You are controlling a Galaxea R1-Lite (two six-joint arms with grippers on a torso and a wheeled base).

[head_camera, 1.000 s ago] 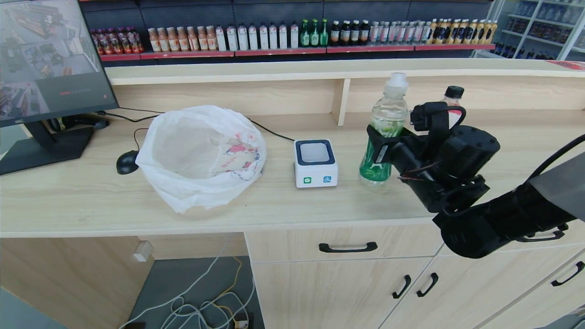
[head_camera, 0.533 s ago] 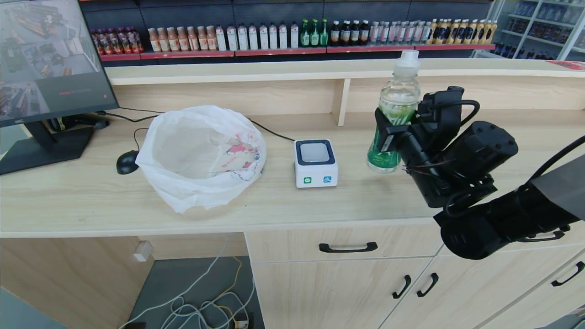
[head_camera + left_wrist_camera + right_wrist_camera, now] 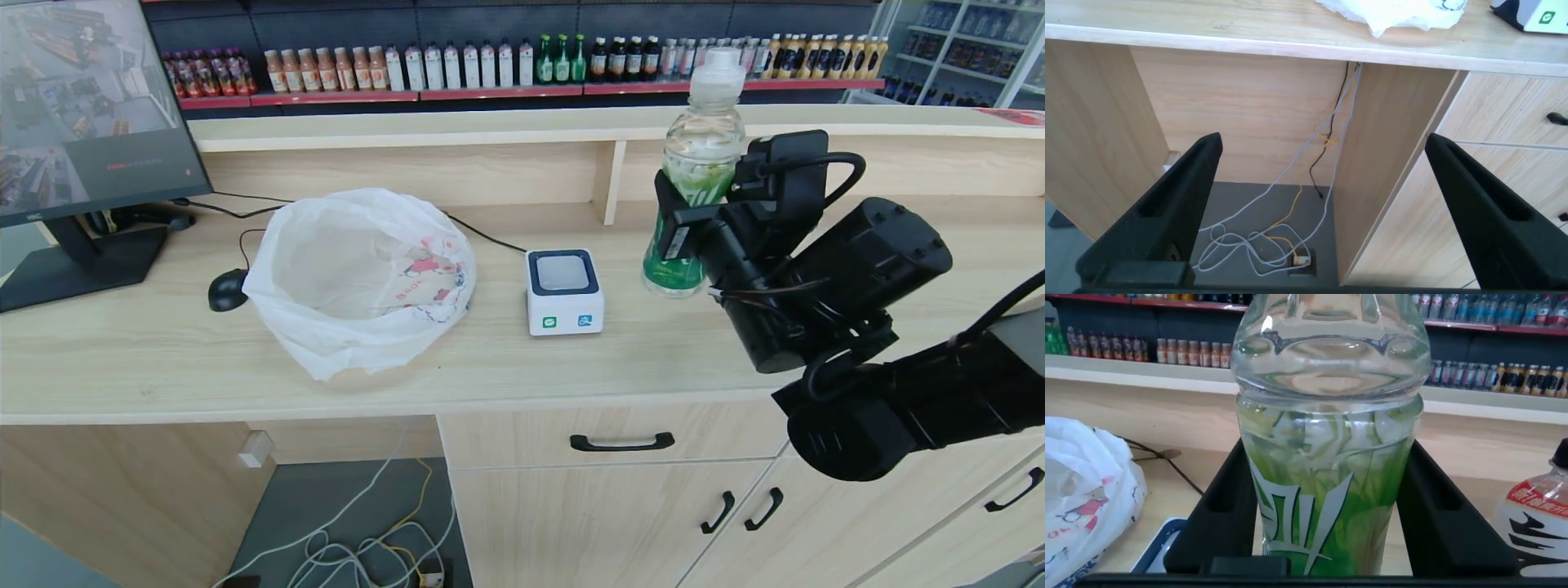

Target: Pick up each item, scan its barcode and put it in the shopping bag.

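Observation:
My right gripper [image 3: 694, 224] is shut on a clear bottle with a green label [image 3: 694, 175] and a white cap, held upright above the counter to the right of the white scanner box [image 3: 563, 291]. The right wrist view has the bottle [image 3: 1331, 457] between the black fingers [image 3: 1221, 510]. The white shopping bag [image 3: 359, 273] stands open to the left of the scanner, and its edge [image 3: 1086, 498] is in the right wrist view. My left gripper [image 3: 1323, 212] is open, low in front of the counter, above the floor cables.
A second bottle with a black cap [image 3: 1539, 518] stands on the counter behind the held one. A monitor [image 3: 82, 106] and a mouse [image 3: 227, 290] sit at the left. The wooden counter [image 3: 490, 359] has a raised back shelf. Drawers and cabinet doors lie below.
The right gripper has lifted the green-label bottle off the counter and raised it, drifting slightly. The bag, scanner and left arm have not moved.

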